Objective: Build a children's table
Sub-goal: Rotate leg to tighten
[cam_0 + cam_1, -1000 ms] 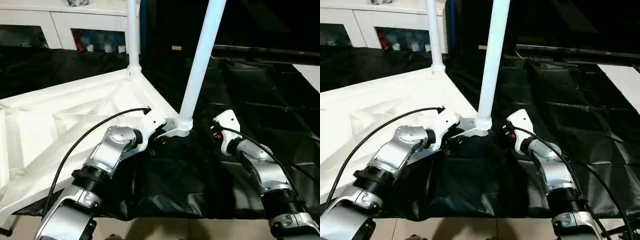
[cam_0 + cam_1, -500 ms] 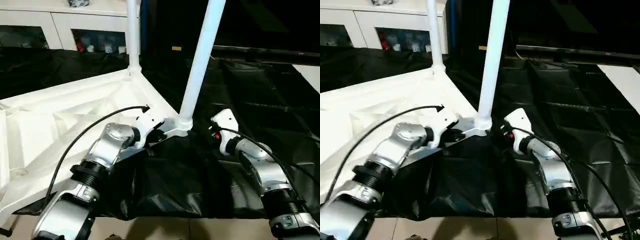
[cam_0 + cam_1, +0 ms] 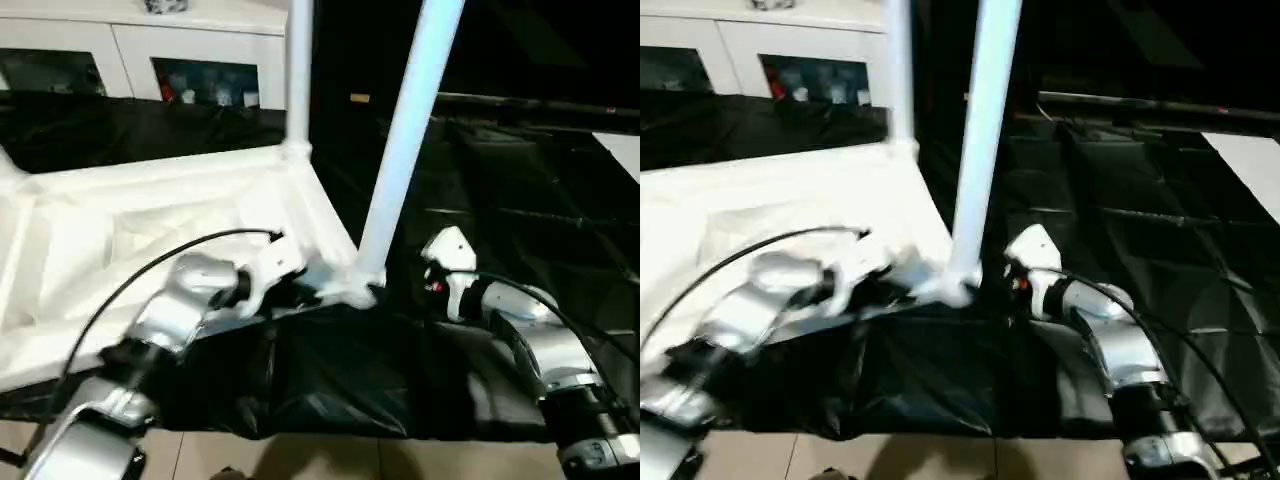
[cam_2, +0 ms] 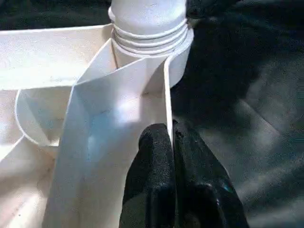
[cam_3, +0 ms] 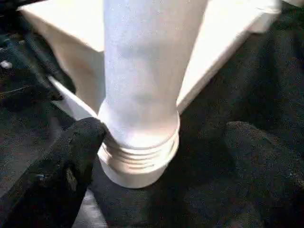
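The children's table lies upside down on a black sheet, its ribbed white top (image 3: 150,230) to my left. One white leg (image 3: 405,150) stands in the near corner socket (image 4: 152,33), and a second leg (image 3: 298,70) stands in the far corner. My left gripper (image 4: 172,137) is shut on the thin rim of the top, just beside the near socket. My right gripper (image 5: 166,130) is open, with one finger (image 5: 85,142) against the threaded base of the near leg and the other standing clear of it.
A white cabinet (image 3: 200,60) with glass doors runs along the back. The black sheet (image 3: 520,200) covers the work table to the right and front, wrinkled under my arms. Pale floor (image 3: 300,460) shows at the near edge.
My left gripper has closed on the table's rim. The left arm has drawn back to the left and the top has swung with it, so the far leg has shifted right. The right gripper stays open at the near leg.
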Controlling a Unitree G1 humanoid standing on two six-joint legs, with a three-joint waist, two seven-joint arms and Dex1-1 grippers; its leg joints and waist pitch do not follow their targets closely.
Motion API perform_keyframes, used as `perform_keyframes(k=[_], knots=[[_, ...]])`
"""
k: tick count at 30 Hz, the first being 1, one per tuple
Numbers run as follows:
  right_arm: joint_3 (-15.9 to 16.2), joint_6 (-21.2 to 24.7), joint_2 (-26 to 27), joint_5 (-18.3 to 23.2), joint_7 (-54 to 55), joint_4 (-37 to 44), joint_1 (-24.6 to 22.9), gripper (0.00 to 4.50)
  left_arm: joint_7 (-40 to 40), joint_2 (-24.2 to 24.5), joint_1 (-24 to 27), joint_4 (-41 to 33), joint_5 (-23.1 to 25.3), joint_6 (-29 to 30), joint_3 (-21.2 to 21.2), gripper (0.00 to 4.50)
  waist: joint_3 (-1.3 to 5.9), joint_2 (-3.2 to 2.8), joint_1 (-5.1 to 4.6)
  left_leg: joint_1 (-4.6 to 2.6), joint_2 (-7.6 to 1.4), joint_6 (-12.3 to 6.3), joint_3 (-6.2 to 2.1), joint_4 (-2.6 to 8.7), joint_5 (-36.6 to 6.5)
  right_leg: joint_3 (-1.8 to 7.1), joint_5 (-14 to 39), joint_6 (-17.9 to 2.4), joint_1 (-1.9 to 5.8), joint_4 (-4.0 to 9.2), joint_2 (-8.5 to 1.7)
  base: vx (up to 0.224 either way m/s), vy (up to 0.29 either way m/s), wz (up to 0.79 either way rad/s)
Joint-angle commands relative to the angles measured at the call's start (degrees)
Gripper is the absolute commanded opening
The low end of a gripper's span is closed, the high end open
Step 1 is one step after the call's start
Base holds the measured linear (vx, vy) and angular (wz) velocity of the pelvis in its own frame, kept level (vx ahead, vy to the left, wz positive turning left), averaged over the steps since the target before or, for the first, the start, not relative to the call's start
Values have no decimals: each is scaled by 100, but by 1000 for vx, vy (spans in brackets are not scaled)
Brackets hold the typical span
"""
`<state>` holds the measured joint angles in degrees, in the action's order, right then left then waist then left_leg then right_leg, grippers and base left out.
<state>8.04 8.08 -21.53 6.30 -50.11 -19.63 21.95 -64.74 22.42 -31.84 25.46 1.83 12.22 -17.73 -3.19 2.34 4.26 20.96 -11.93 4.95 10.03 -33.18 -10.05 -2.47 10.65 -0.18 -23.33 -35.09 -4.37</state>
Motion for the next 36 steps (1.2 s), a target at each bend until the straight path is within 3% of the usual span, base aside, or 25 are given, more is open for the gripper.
perform_keyframes(k=[1,7,8,10,11,12,15,19,27,29,32,34,35,36], knots=[[148,-169,-169,-129,-210,166,-72,450,-291,29,136,-112,-57,-22,-192,4,358,-33,6,-80,-113,-139,15,377,-1346,196,1031,-1251,290,409,-287,0,0,0],[333,-351,-133,-110,-577,99,-26,450,-471,222,324,-356,-152,-98,-177,4,369,-14,29,-65,-112,-148,12,373,-1260,200,1003,-1209,290,393,-291,0,0,0],[356,-360,-121,-111,-593,49,14,433,-479,226,331,-374,-155,-92,-175,1,365,33,24,-62,-109,-165,21,371,-1225,198,993,-1200,283,398,-282,0,0,0],[422,-426,-61,-161,-561,-173,166,433,-484,234,344,-421,-161,-63,-174,1,374,0,33,-68,-110,-162,18,365,-1149,199,956,-1223,277,379,-293,0,0,0],[430,-442,-43,-172,-548,-222,199,405,-482,235,346,-429,-161,-62,-173,0,374,1,29,-62,-105,-155,17,365,-1147,196,963,-1234,280,376,-292,0,0,0],[436,-463,-31,-155,-576,-263,226,397,-478,234,348,-439,-162,-53,-171,0,375,24,36,-64,-105,-156,23,361,-1135,197,958,-1231,284,378,-291,0,0,0],[451,-476,6,-119,-658,-325,284,385,-474,237,353,-463,-160,-31,-173,0,384,1,51,-68,-108,-190,25,352,-1025,201,745,-1272,287,352,-290,0,0,0],[449,-487,67,-68,-808,-401,327,352,-473,237,368,-483,-157,-11,-182,0,388,15,58,-59,-101,-236,28,344,-927,198,590,-1301,301,332,-285,0,0,0],[422,-551,163,6,-911,-654,399,272,-501,289,386,-480,-148,37,-203,0,390,10,64,-65,-99,-213,28,343,-981,198,713,-1290,301,342,-289,0,0,0],[410,-553,203,7,-918,-690,391,272,-487,303,396,-465,-134,56,-203,0,392,8,61,-60,-98,-209,24,345,-967,196,687,-1291,305,336,-289,0,0,0],[423,-595,254,-41,-845,-745,368,263,-373,269,391,-429,-116,84,-169,0,392,13,54,-66,-98,-201,27,343,-991,195,709,-1299,301,340,-288,0,0,0],[377,-510,525,-239,-127,-976,350,263,268,-48,265,-237,-38,224,-13,0,377,16,36,-58,-102,-168,33,352,-1030,204,804,-1297,286,352,-294,0,0,0],[344,-476,626,-304,152,-1064,356,263,481,-160,222,-185,-8,277,26,0,338,31,31,-75,-84,-52,28,376,-1261,194,1345,-1158,271,416,-288,0,0,0],[275,-406,800,-361,572,-1197,373,263,769,-336,171,-140,33,382,56,0,338,31,31,-75,-84,-52,28,376,-1261,194,1345,-1158,271,416,-288,0,0,0]])
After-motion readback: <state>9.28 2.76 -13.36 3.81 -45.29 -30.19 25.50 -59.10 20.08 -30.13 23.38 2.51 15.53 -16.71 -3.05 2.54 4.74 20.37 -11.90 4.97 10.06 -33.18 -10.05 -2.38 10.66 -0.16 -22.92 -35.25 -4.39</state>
